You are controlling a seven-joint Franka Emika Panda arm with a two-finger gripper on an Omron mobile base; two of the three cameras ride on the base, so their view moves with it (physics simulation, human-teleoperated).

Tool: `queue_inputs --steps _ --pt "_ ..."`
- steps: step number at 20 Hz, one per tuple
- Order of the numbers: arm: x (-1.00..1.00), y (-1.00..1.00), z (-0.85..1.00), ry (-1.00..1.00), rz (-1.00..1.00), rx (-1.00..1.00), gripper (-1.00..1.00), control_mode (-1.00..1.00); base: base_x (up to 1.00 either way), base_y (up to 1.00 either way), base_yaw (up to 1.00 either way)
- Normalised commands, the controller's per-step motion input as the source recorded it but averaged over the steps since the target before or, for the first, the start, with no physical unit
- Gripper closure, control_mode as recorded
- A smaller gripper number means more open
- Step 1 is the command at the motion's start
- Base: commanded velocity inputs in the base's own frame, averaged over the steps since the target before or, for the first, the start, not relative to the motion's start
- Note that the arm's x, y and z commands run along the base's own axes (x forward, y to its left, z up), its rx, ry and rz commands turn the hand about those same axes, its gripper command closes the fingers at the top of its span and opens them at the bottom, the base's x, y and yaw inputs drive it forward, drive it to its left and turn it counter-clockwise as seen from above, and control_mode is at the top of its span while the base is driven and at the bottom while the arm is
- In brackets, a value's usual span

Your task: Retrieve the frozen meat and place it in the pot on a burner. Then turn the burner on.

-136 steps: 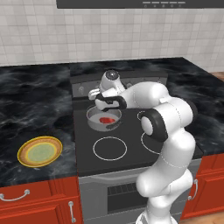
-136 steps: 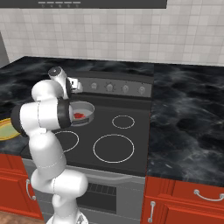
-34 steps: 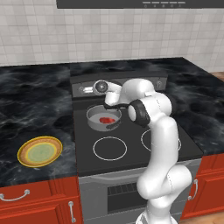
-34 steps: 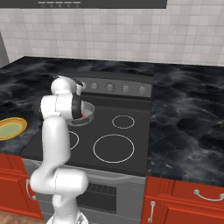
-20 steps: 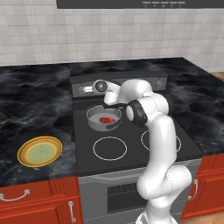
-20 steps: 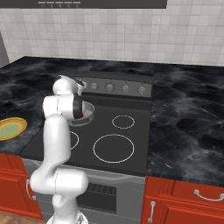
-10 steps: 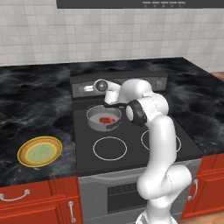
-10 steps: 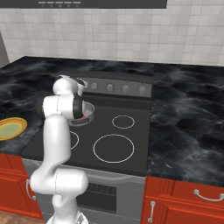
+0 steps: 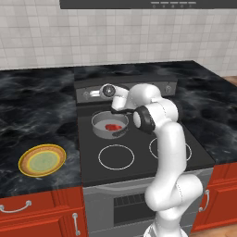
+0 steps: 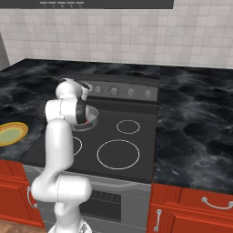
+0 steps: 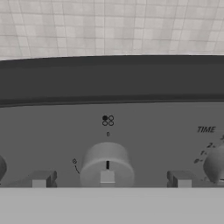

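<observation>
Meat (image 9: 111,127): bright red. Pot (image 9: 100,124): grey, pale inside. Cooktop (image 9: 139,157): black with white rings. Plate (image 9: 42,160): yellow rim, green centre. Tabletop (image 9: 32,106): black marbled. Knob (image 11: 106,166): grey, dark pointer line.

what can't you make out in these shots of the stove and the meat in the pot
- Right base view: the pot is mostly behind the arm's elbow, and the meat shows as a red sliver.
- Hand view: the middle knob is cut off at the bottom, as are the fingers; whether they touch it is unclear.
- Hand view: the knob at the right edge is cropped.
- Left base view: the knob panel markings are too small to read.
</observation>
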Motion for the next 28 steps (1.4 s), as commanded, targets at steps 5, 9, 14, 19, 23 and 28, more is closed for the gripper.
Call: queue_inputs --steps 5,9,14,19,23,28 --pt "0.08 0.00 -0.02 0.00 0.00 0.00 -1.00 -1.00 0.00 0.00 0.00" --pt "0.11 0.00 -0.01 0.00 0.00 0.00 -1.00 -1.00 0.00 0.00 0.00" --pt "0.04 0.00 -0.01 0.00 0.00 0.00 -1.00 -1.00 0.00 0.00 0.00" --pt "0.03 0.00 -0.08 -0.01 0.00 0.00 -1.00 -1.00 0.00 0.00 0.00" --pt "0.04 0.00 -0.06 0.00 0.00 0.00 -1.00 -1.00 0.00 0.00 0.00" --pt "0.04 0.00 -0.06 0.00 0.00 0.00 -1.00 -1.00 0.00 0.00 0.00"
